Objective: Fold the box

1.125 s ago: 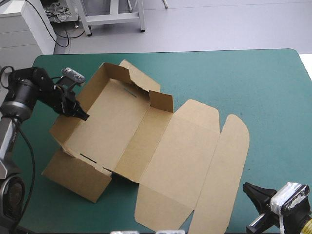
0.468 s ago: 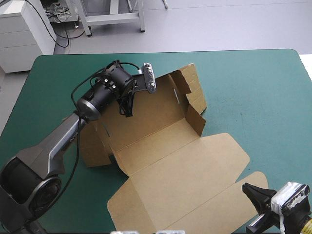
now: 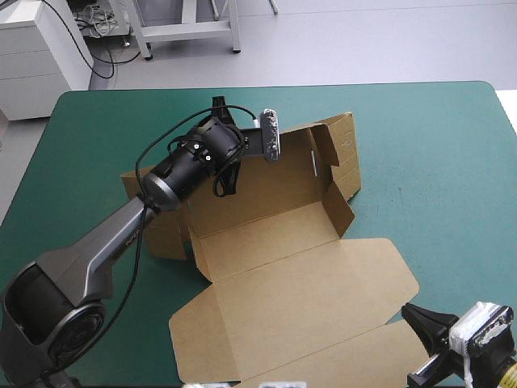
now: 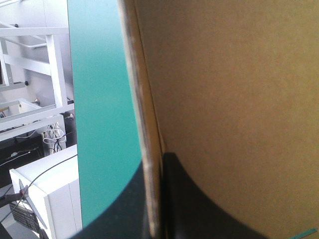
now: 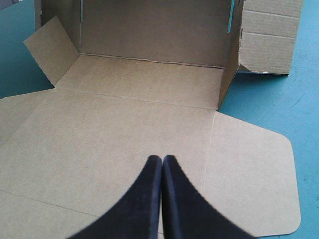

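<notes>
Box sits in the middle of the desk, on the teal-green cover: far wall standing, side flaps raised, lid lying flat toward the near edge. Left tool is pinching that far wall's top edge, brown board squeezed between its black fingers. Right tool hangs by the near right corner, fingers pressed together into one point, aimed across the lid.

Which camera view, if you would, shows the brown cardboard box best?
The high view: nearly the whole brown cardboard box shows, walls raised, lid flat. The left wrist view gives one wall's edge; the right wrist view, the tray's inside and some lid.
</notes>
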Motion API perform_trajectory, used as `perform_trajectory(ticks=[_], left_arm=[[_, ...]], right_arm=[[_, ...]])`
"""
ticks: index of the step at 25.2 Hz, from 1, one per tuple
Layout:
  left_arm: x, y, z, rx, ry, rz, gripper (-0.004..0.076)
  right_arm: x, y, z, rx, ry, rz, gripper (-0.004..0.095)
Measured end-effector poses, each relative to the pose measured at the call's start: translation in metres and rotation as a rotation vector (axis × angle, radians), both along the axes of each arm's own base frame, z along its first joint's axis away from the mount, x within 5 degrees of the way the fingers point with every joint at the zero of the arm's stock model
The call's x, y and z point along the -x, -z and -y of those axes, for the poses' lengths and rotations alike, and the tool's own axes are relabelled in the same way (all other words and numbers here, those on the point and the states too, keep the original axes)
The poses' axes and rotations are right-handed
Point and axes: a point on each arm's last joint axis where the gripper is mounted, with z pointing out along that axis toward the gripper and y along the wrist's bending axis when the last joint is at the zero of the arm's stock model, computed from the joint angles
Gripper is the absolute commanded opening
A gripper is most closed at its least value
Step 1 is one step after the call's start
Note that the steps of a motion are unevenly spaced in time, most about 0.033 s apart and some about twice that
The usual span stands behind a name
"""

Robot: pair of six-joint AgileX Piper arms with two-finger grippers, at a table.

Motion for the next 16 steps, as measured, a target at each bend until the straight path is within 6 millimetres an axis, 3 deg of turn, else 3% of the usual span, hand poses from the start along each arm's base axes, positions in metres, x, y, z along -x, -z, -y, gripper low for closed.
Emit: perform_trajectory(ticks=[8,13,16], left_arm=[[0.024,0.006,0.010,-0.011,0.075,0.020,-0.0008],[0.058,0.006,-0.008,0.009,0.181,0.102,-0.0008],[0.066,0.006,-0.017,-0.056,0.232,0.194,-0.0008]], right_arm=[[0.000,0.000,0.000,-0.009,0.004,-0.006,-0.0016],[0.000,0.000,0.000,-0.028,0.011,-0.019,-0.0016],[0.000,0.000,0.000,-0.032,0.012,-0.022,-0.0016]])
